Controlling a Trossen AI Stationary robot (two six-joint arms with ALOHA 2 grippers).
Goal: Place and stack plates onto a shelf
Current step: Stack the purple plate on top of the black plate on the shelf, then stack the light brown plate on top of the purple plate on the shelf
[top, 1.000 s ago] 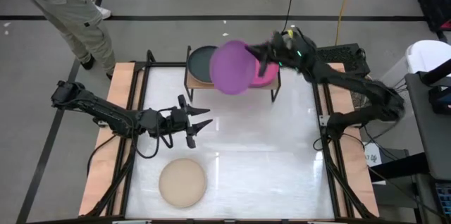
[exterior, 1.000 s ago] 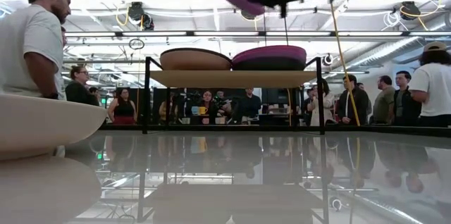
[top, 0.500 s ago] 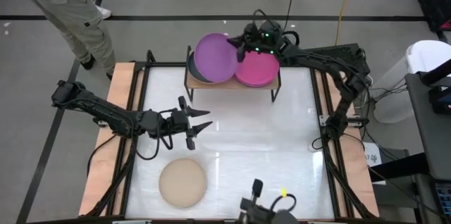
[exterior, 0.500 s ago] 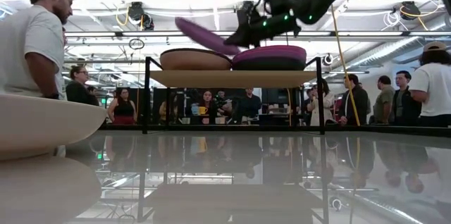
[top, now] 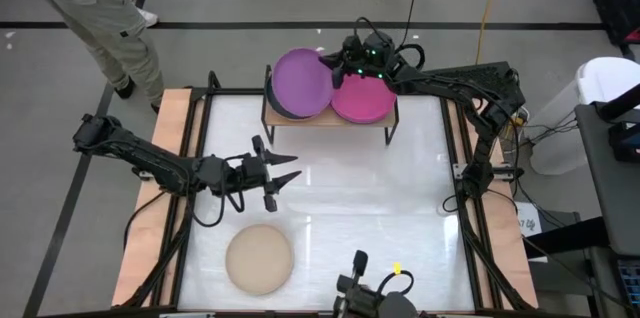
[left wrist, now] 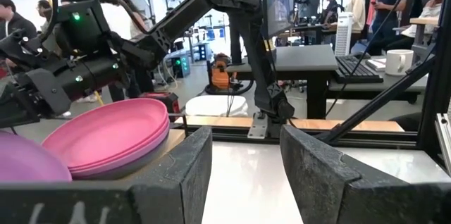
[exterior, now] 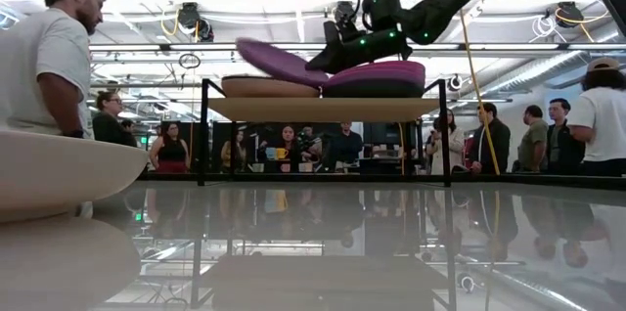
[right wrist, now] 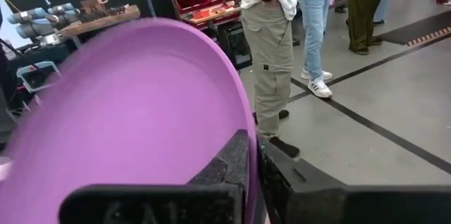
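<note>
My right gripper (top: 335,70) is just starting to open on a purple plate (top: 300,80), which it holds tilted just over the left stack on the light-wood shelf (top: 330,118). A dark grey rim (top: 272,104) of that stack shows under the plate. In the low view the stack's top plate (exterior: 269,85) looks salmon-brown. The right stack has a magenta plate (top: 365,100) on top. A beige plate (top: 259,258) lies flat on the table near the front. My left gripper (top: 280,183) is open and empty over the table's left middle. My right gripper pinches the purple plate's rim (right wrist: 243,122) on the side nearest the right stack, one finger (right wrist: 229,164) on the hollow face and one (right wrist: 289,178) on the underside. The fingers come from the table's right, slanting down. The held edge (exterior: 315,71) is low and the free edge (exterior: 246,49) is raised. Whether the plate touches the stack I cannot tell.
Wooden rails and black frame bars run along the table's left (top: 170,188) and right sides (top: 470,188). A small dark device with a yellow tag (top: 372,293) sits at the near edge. A person (top: 90,18) stands beyond the far left corner; more people stand behind the table.
My right gripper has carried the purple plate down and toward the table's far left, from high above the shelf's middle to just over the left stack. The plate's tilt has lessened. The gripper has just begun to open on it.
</note>
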